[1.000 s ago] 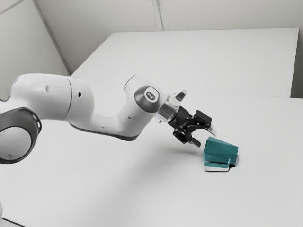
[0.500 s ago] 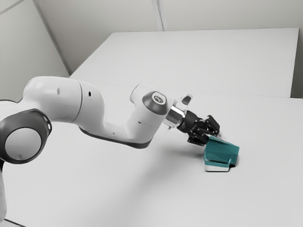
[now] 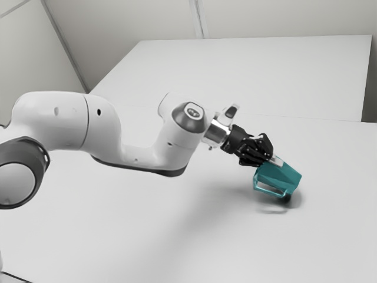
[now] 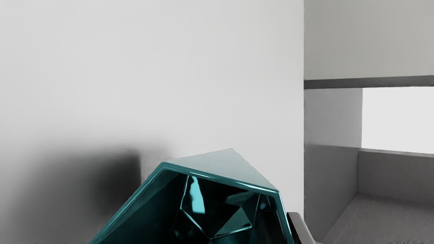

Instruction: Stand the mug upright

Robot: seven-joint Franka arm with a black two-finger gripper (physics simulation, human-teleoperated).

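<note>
Gripping the mug (image 3: pixel 281 177) by one side with the pincer (image 3: pixel 272 159), right of centre in the exterior view. Held aslant there, apparently just off the table (image 3: pixel 147 236), above a soft shadow. Roughly halfway, by judgement: grasped and partly raised, but not upright; left to level, lower base-down and release. Farther off, along the top edge, backed by a pale wall (image 3: pixel 283 17).

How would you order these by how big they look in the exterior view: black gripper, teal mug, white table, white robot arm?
1. White table
2. White robot arm
Teal mug and black gripper look too alike to rank.
</note>
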